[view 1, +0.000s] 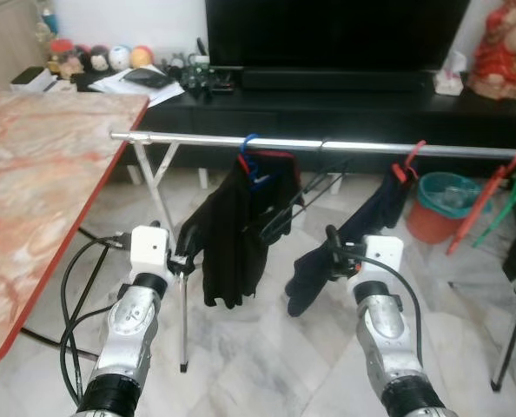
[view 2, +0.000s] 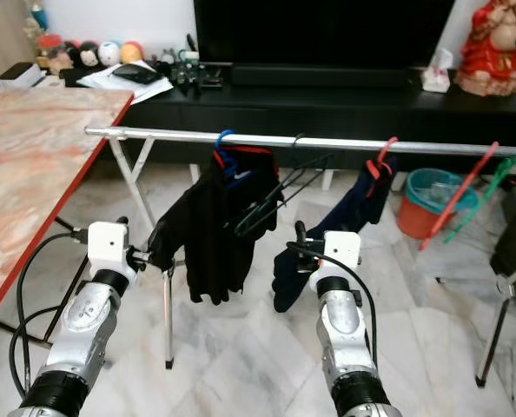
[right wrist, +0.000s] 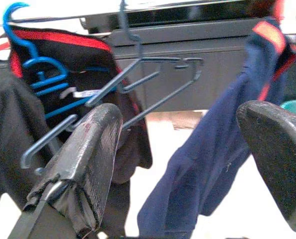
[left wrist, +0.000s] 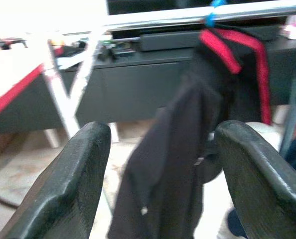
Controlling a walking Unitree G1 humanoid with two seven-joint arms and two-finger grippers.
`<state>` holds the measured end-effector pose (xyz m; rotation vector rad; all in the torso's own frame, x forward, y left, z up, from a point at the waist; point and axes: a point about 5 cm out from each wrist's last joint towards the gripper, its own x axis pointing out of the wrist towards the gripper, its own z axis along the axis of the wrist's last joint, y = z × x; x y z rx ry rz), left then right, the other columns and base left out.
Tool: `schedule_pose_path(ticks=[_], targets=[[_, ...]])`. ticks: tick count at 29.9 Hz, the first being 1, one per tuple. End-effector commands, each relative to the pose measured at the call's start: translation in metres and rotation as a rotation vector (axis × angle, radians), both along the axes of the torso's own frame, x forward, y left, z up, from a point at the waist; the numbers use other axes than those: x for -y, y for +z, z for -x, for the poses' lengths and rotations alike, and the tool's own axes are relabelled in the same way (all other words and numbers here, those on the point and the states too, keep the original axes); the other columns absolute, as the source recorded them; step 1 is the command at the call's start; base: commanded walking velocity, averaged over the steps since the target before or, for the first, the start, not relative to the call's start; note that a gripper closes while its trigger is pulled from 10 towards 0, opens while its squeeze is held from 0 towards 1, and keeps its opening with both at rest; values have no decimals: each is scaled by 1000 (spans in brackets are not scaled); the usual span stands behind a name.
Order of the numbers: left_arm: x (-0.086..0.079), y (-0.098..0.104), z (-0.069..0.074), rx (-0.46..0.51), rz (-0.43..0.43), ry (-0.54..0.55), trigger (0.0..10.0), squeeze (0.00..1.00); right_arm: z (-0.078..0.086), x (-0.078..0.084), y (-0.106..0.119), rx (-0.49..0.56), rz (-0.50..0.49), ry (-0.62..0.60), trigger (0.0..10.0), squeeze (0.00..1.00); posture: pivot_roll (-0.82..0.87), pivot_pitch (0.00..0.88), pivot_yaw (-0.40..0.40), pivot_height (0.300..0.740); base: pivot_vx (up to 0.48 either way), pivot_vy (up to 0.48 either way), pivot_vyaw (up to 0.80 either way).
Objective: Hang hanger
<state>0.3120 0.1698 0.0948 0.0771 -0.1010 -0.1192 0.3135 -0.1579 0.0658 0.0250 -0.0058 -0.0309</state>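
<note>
A marble-patterned table (view 1: 41, 174) with a red edge is seen at the left. A large dark television (view 1: 336, 35) is mounted above a long black cabinet (view 1: 345, 109), on which papers (view 1: 141, 82), small round figures (view 1: 110, 58), a tissue box (view 1: 449, 80) and a red statue (view 1: 506, 48) are set. An orange bucket (view 1: 440, 208) with a teal lining is placed on the pale tiled floor (view 1: 267, 365).
</note>
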Motion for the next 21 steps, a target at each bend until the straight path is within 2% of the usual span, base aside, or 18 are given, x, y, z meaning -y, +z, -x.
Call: schedule_pose_path(ticks=[1, 9, 15, 18, 21], targets=[[1, 1, 0, -6, 7, -3, 10000, 0, -1, 3, 4, 13, -7, -18, 10000, 0, -11, 0, 6, 740, 0, 337, -756], [0, 2, 0, -5, -6, -9, 10000, 0, -1, 0, 7, 42, -5, -12, 10000, 0, -4, 0, 4, 740, 0, 372, 0], [-1, 3, 0, -5, -8, -9, 10000, 0, -1, -2, 5, 23, -25, -7, 10000, 0, 6, 0, 1, 740, 0, 369, 0], [2, 4, 0, 5, -35, -30, 10000, 0, 0, -2, 2, 15, -30, -6, 10000, 0, 5, 0, 7, 740, 0, 0, -706], [5, 4, 1, 6, -28, -41, 10000, 0, 1, -3, 1, 11, -29, -6, 10000, 0, 4, 0, 10, 740, 0, 0, -700]])
